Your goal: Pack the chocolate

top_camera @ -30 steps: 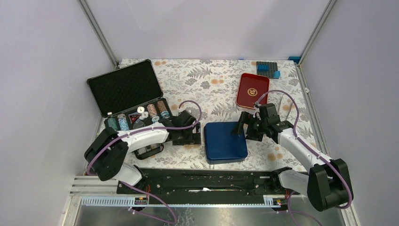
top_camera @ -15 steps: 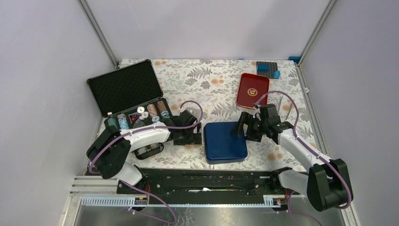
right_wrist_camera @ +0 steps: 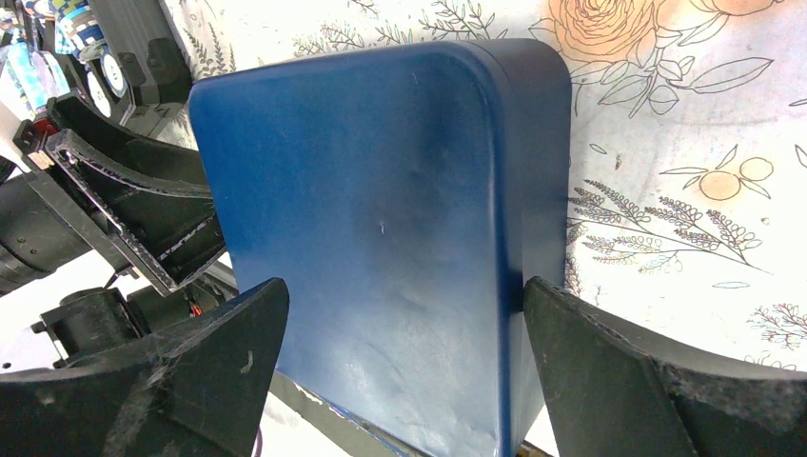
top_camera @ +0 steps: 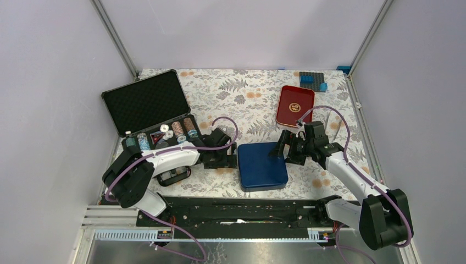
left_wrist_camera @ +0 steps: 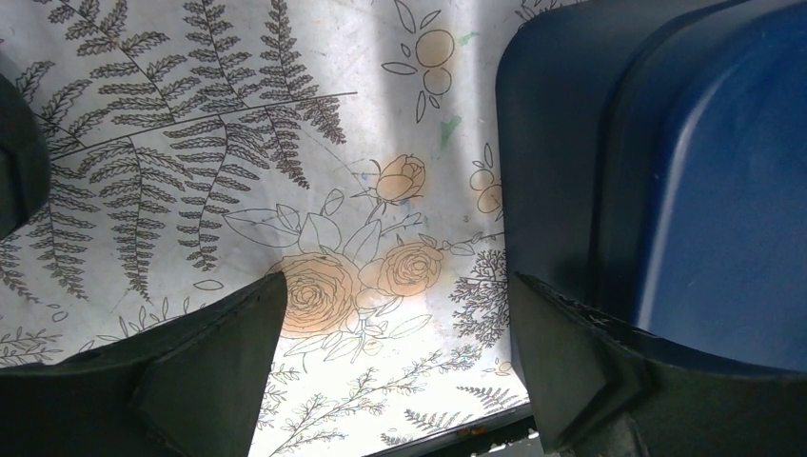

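table [top_camera: 242,88], floral cloth, carrying everything below. black case [top_camera: 145,102], lid open, back left, poker chips [top_camera: 178,129] in rows along its tray. blue box [top_camera: 262,165], centre front, lid on, nothing of its inside showing. red tray [top_camera: 286,110], back right, well apart from the box. right gripper [right_wrist_camera: 400,286], jaws wide apart, straddling the box's right end, holding nothing. left gripper [left_wrist_camera: 395,286], jaws wide apart over bare cloth, one finger just beside the box's left wall, holding nothing. chocolate: none visible in any view; whether it sits under the lid cannot be told. step, as judged: taking hold of the box or its lid. advice: seat both fingers evenly on opposite walls, close gently, lift straight so the base does not skid. unclear: the seam between lid and base, and whether either finger touches the box.
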Available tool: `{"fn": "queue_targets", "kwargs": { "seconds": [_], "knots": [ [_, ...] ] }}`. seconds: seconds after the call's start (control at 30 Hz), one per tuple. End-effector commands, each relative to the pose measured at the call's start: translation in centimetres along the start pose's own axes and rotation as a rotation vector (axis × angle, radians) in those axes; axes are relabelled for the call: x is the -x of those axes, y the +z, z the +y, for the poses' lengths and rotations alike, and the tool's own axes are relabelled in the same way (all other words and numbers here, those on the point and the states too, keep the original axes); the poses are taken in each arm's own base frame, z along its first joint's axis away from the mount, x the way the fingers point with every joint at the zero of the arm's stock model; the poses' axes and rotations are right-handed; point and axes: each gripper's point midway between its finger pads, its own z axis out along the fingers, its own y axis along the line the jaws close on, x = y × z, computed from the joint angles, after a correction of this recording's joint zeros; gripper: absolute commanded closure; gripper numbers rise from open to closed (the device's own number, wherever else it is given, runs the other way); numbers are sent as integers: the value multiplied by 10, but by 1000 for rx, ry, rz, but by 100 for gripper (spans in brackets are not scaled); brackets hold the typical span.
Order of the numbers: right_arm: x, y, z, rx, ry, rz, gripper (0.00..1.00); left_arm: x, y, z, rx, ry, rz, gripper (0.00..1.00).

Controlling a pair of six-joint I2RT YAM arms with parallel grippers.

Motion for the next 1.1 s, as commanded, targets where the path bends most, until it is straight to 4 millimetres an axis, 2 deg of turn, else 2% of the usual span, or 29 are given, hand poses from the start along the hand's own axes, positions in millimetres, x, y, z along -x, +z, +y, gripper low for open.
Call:
{"fn": "queue_targets", "kwargs": {
  "seconds": [0.0,0.17,0.27,0.33,0.4,0.5,0.57,0.63,0.7,0.8,1.0,1.07],
  "knots": [
    [8,-4,11,35,-4,-16,0,11,-4,-11,-26,17,-27,9],
    [16,-11,-1,-63,-36,-43,0,20,-19,7,67,30,-75,9],
    [31,-26,-8,-158,-74,-103,0,33,-39,11,99,32,-124,8],
    [41,-37,-4,-183,-99,-142,0,44,-57,7,96,29,-166,8],
    [47,-44,2,-184,-116,-162,0,56,-76,-11,25,30,-202,8],
    [47,-48,7,-199,-141,-161,0,65,-97,-53,-146,40,-227,9],
    [43,-47,8,-227,-161,-157,0,62,-108,-89,-308,47,-193,9],
    [37,-45,8,-251,-179,-149,1,60,-113,-114,-407,55,-176,9],
    [31,-42,11,-246,-192,-133,3,57,-108,-125,-440,63,-159,9],
    [18,-33,14,-225,-190,-92,13,51,-89,-125,-425,65,-120,9],
    [-10,-9,5,-197,-160,-10,54,25,-41,-90,-312,48,-62,9],
    [-21,0,-4,-199,-148,21,61,17,-28,-78,-268,43,-36,10]
  ]
}}
